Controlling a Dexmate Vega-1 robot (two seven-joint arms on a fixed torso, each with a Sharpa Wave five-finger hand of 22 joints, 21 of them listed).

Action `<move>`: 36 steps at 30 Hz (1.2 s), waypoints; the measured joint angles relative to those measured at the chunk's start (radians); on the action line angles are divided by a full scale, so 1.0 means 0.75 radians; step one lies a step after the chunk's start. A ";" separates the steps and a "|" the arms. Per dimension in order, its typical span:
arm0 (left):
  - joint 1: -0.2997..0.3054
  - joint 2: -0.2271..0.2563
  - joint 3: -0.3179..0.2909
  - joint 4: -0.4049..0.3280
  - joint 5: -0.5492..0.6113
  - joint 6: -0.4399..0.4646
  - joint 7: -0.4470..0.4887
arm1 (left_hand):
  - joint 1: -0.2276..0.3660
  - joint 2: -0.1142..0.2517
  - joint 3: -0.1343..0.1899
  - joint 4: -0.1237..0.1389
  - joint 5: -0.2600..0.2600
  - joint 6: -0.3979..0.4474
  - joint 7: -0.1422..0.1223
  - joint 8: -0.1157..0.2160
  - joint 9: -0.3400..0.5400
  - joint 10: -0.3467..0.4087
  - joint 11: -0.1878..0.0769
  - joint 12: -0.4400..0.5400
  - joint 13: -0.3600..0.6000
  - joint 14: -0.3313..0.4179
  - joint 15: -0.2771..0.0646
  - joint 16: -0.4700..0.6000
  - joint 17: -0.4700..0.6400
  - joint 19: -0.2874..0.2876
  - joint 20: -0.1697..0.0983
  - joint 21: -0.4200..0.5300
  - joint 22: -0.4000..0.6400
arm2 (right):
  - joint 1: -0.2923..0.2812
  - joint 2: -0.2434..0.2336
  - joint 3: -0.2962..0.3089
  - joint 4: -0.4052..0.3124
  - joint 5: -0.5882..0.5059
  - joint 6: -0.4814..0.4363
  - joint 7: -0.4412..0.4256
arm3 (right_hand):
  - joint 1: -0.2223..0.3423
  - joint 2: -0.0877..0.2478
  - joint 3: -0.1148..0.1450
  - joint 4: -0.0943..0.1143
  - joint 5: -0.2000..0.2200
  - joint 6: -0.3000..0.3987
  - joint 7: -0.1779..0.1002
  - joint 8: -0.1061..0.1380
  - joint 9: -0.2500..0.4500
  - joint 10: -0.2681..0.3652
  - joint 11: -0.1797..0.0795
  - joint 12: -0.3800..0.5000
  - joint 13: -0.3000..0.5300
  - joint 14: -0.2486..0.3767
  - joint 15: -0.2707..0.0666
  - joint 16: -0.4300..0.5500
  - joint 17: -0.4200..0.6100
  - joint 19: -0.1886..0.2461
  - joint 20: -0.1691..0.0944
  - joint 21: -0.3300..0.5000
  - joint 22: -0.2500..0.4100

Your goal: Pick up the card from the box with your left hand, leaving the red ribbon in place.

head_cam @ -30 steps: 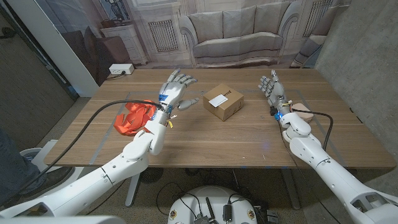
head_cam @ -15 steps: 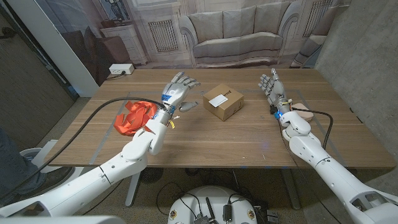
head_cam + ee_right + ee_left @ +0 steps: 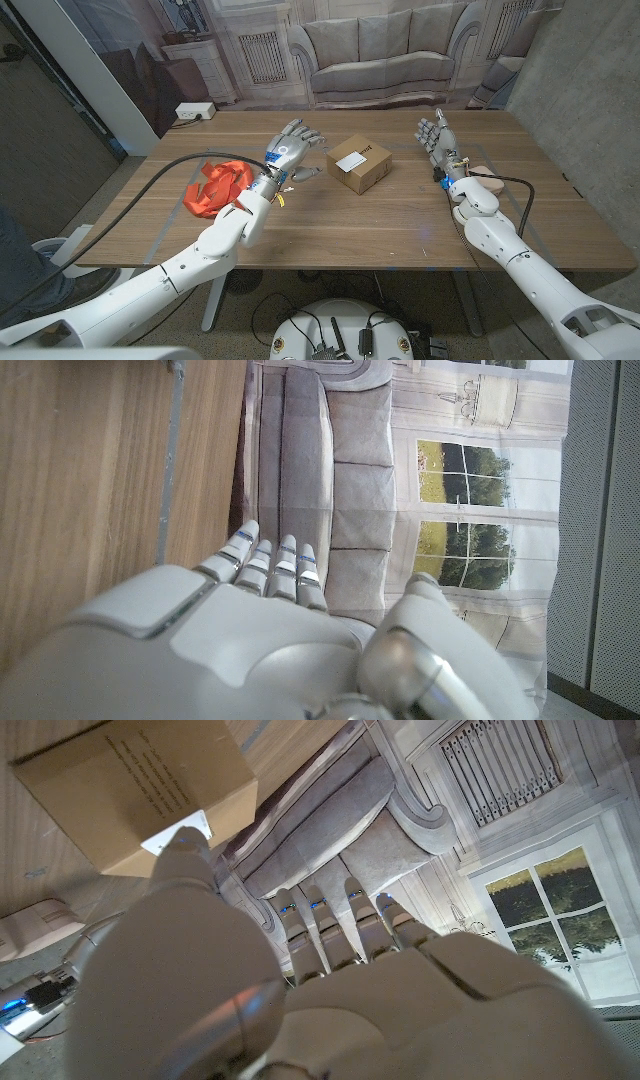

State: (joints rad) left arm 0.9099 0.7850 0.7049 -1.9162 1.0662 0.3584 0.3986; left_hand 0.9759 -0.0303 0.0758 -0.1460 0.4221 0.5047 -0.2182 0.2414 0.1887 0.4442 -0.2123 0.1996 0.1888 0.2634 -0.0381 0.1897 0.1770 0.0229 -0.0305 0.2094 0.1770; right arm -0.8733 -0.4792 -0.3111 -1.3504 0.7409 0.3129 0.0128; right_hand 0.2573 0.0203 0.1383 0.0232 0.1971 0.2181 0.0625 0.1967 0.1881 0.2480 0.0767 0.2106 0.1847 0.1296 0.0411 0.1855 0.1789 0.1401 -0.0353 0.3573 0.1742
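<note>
Looking down from the head view, the cardboard box [image 3: 359,163] sits near the middle of the wooden table [image 3: 330,235] with a white card [image 3: 350,158] lying on its top. The left hand [image 3: 292,148] hovers just beside the box, on the box's left, fingers spread and holding nothing, while the red ribbon [image 3: 216,187] lies bunched on the table beside the left forearm. The right hand [image 3: 437,138] stands with fingers apart and empty, well apart from the box. From the left wrist view, the left hand [image 3: 300,990] reaches with fingers extended, the box [image 3: 130,790] close by its thumb. From the right wrist view, the right hand [image 3: 250,640] shows loose fingers above the table [image 3: 90,480].
</note>
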 measured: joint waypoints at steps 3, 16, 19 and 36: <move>-0.008 -0.003 0.006 0.007 0.015 -0.004 -0.013 | 0.009 0.009 0.000 0.000 0.000 0.019 0.001 0.000 0.000 0.010 -0.004 0.001 0.000 0.005 -0.005 0.000 0.001 0.000 0.000 0.000 0.000 | 0.004 0.004 -0.003 0.009 0.000 0.000 0.002 | 0.000 0.000 0.000 0.000 0.000 0.000 0.000 0.000 0.000 0.000 0.000 0.000 0.000 0.000 0.000 0.000 0.000 0.000 0.000 0.000 0.000; -0.050 -0.021 0.031 0.040 0.053 -0.035 -0.053 | 0.107 0.094 0.017 0.013 -0.042 0.171 -0.003 0.029 0.006 0.142 -0.008 0.006 0.000 0.052 -0.005 0.000 0.000 0.010 -0.009 0.000 0.000 | 0.021 0.024 -0.013 0.042 0.000 -0.001 0.011 | 0.000 0.000 -0.012 0.000 0.000 0.005 0.005 0.000 0.000 0.000 0.000 0.000 0.000 0.000 0.000 0.000 0.000 0.000 0.000 -0.008 0.000; -0.058 -0.027 0.036 0.049 0.056 -0.044 -0.053 | 0.125 0.111 0.021 0.009 -0.056 0.218 -0.003 0.039 0.006 0.177 -0.010 0.006 0.000 0.069 -0.007 0.000 0.000 0.014 -0.005 0.000 0.000 | 0.022 0.026 -0.014 0.044 0.000 -0.001 0.011 | 0.000 0.000 -0.012 0.000 0.000 0.005 0.005 0.000 0.000 0.000 0.000 0.000 0.000 0.000 0.000 0.000 0.000 0.000 0.000 -0.008 0.000; -0.095 -0.063 0.065 0.108 0.045 -0.093 -0.023 | 0.168 0.109 0.021 0.009 -0.082 0.258 -0.009 0.049 0.006 0.212 -0.007 0.006 0.000 0.076 0.000 0.000 0.000 0.026 -0.007 -0.010 0.000 | 0.040 0.037 -0.022 0.071 0.000 -0.005 0.022 | -0.005 0.005 -0.011 0.000 0.000 0.005 0.005 0.000 0.000 0.000 0.000 0.000 0.000 0.000 0.000 0.000 0.000 0.007 -0.007 -0.018 0.000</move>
State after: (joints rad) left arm 0.8387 0.7379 0.7540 -1.8352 1.1001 0.2884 0.3815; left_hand 1.1022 0.0513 0.0913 -0.1390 0.3609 0.6979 -0.2250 0.2785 0.1932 0.6032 -0.2179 0.2041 0.1886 0.3207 -0.0379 0.1897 0.1767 0.0424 -0.0359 0.2017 0.1772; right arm -0.8436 -0.4515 -0.3273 -1.2971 0.7412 0.3093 0.0295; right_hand 0.2533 0.0242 0.1297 0.0234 0.1971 0.2217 0.0662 0.1967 0.1881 0.2479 0.0767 0.2106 0.1846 0.1296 0.0411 0.1855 0.1789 0.1456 -0.0409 0.3437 0.1741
